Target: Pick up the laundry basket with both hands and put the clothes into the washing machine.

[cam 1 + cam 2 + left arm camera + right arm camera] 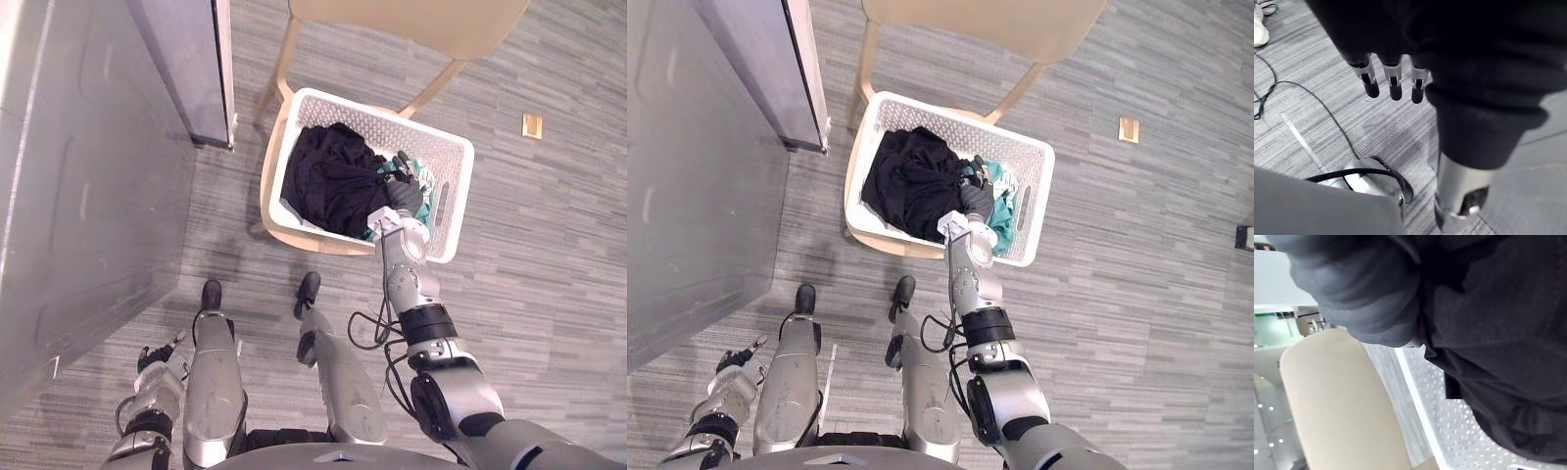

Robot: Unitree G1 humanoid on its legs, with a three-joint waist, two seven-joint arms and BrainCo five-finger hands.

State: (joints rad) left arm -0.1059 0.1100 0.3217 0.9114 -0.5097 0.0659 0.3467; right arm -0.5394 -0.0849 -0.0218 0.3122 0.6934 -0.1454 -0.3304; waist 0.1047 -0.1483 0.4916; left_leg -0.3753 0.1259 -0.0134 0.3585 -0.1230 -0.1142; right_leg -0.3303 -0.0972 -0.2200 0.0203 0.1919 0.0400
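- Basket [432, 138]: white plastic, rectangular, walls perforated with small holes, resting on a smooth beige chair [411, 20].
- Clothes [331, 182]: a crumpled black heap inside the basket, with teal cloth [1005, 202] beside it.
- Right hand [404, 194]: in the basket, on the clothes; I cannot tell how its fingers stand.
- Left hand [1393, 77]: low by the robot's side, fingers straight and apart over striped grey carpet [549, 274], holding nothing.

The right hand [405, 193] rests in the laundry basket [449, 157] on the clothes [328, 176], most of which lie to its left. The basket sits on a chair [411, 20]. The washing machine [88, 196] stands well to the hand's left.
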